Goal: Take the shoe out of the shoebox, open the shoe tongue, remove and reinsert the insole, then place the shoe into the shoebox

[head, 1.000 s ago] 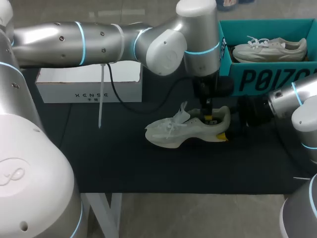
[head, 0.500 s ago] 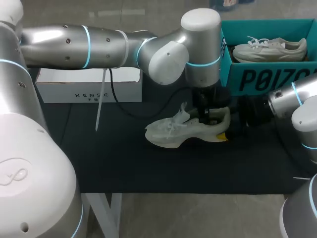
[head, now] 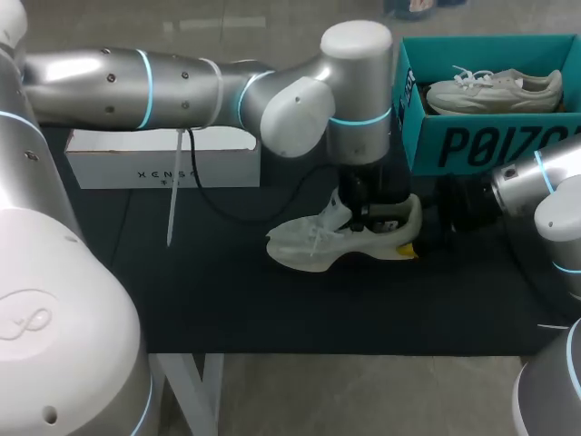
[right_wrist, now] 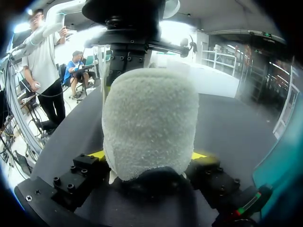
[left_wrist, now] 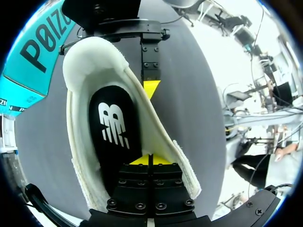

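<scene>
Black matting [head: 227, 300] covers the table, and on it I count two boxes, two shoes and two grippers. One plain white box [head: 163, 154] lies along the far left. One teal shoebox [head: 472, 145] stands open at the far right, with a second shoe [head: 495, 91] lying inside it on its sole, laces up.

The shoe [head: 313, 245] of the task is out of the shoebox. It stands on its sole near the middle of the matting, toe toward the white box and heel toward the shoebox, close in front of the shoebox's near wall but apart from it.

One left gripper [head: 374, 216] comes straight down from above into the shoe's opening. In the left wrist view its two fingers [left_wrist: 137, 182] are pressed together with only a thin seam between them, just over the one black insole [left_wrist: 113, 127] lying in the shoe. I cannot tell whether the insole's edge is pinched.

One right gripper [head: 413, 241] comes in low from the right. In its own wrist view the fuzzy heel fills the gap between both yellow tips, so it clamps the shoe by the heel.

One white strip [head: 174, 186] and one black cable [head: 218, 182] hang from the left arm above the matting.
</scene>
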`<act>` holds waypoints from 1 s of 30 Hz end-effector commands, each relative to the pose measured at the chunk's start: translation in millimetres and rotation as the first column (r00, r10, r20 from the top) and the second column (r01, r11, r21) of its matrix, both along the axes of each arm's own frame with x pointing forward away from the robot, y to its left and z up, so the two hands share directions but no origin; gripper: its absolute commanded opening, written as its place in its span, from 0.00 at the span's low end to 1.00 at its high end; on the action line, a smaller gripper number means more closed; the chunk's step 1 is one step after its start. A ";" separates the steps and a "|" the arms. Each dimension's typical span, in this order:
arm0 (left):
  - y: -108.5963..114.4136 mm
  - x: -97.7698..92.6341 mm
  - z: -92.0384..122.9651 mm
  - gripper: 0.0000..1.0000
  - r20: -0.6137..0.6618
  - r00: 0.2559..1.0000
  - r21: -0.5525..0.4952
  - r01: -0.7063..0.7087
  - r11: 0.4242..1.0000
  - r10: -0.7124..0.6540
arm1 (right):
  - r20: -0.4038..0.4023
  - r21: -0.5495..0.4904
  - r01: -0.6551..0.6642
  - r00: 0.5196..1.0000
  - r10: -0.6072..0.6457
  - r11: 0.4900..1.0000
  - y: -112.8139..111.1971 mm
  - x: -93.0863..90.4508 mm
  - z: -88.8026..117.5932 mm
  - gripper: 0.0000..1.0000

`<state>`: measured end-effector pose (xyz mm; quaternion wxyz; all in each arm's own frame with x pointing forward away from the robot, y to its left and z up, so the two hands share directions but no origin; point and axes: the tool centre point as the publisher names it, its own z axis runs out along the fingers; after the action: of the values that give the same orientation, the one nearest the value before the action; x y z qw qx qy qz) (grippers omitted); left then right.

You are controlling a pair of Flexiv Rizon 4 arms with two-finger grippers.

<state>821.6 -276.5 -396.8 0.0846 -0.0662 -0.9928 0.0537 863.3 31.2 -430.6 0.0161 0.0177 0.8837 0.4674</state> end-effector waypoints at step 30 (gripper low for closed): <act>16.1 6.4 -36.8 0.41 0.284 0.952 0.046 -0.136 0.990 0.117 | 0.000 -0.001 0.000 1.000 0.000 1.000 0.0 1.1 -1.1 0.00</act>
<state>829.3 -262.8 -419.0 -0.0582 -0.0072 -0.9981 0.0177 862.5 31.3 -430.8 0.0164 0.0169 0.8836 0.4676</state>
